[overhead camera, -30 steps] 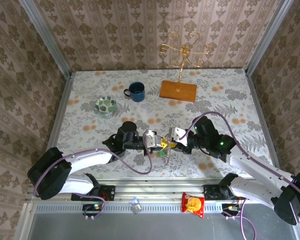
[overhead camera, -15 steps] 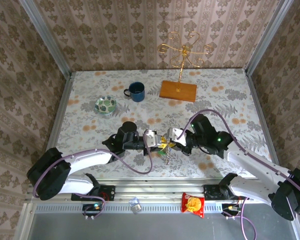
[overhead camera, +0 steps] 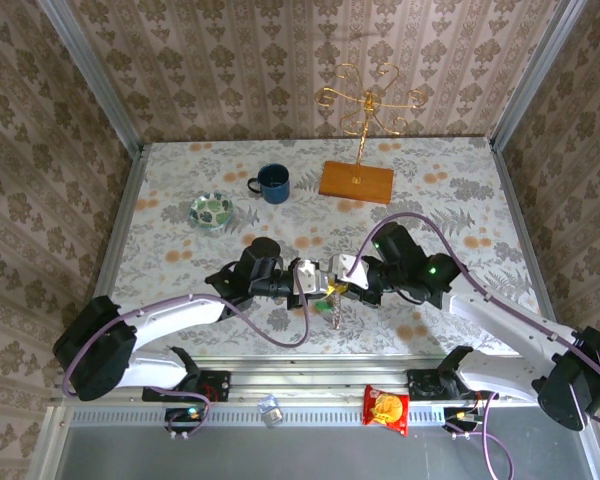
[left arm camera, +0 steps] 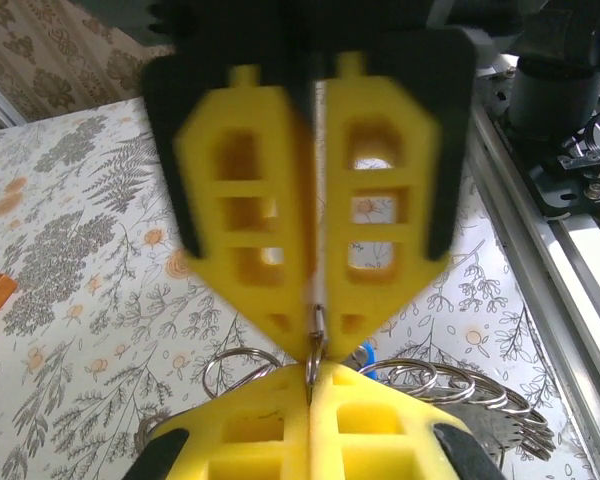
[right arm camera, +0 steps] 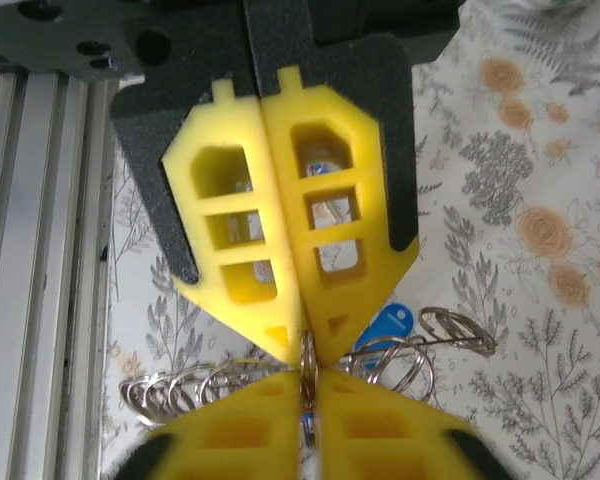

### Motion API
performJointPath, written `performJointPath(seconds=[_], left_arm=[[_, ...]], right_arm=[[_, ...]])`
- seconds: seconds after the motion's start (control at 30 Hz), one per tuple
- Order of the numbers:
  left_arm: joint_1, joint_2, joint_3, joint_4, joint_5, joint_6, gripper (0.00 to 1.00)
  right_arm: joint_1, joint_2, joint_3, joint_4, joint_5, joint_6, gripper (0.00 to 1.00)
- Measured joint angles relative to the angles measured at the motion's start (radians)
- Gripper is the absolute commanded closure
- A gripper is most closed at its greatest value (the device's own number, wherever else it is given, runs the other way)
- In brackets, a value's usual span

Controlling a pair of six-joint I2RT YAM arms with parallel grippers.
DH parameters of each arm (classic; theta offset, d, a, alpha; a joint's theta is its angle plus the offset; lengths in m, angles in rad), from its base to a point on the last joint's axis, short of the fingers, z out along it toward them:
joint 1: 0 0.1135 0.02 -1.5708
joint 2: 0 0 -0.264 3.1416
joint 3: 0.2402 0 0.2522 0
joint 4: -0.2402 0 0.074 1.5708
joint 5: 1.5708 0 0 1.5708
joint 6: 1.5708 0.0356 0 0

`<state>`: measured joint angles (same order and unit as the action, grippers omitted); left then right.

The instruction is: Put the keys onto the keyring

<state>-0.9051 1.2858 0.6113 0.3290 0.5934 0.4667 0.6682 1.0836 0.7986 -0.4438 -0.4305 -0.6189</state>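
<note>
Right arm's wrist swung leftward and farther from the tabletop's near edge, right pincer (overhead camera: 339, 281) crowding tighter against left pincer (overhead camera: 325, 283), dangling keyring (overhead camera: 334, 308) nudged slightly rightward.

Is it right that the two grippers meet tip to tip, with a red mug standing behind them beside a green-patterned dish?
Not quite: the mug is blue, not red, as the top external view shows. The rest holds: the left gripper and right gripper meet tip to tip, and the mug stands behind them beside the green-patterned dish.
</note>
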Motion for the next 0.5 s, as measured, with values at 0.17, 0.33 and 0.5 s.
performJointPath(seconds=[0.17,0.33,0.5], left_arm=[[-0.003,-0.001,-0.024,0.041,-0.009,-0.002,1.0],[-0.003,-0.003,-0.049,0.087,-0.008,-0.004,1.0],[-0.003,-0.003,-0.053,0.104,-0.007,-0.01,1.0]], right_arm=[[-0.021,-0.106,-0.105,0.103,-0.018,0.043,0.72],[-0.034,-0.12,-0.141,0.127,-0.018,0.077,0.75],[-0.034,-0.12,-0.146,0.137,-0.018,0.095,0.8]])
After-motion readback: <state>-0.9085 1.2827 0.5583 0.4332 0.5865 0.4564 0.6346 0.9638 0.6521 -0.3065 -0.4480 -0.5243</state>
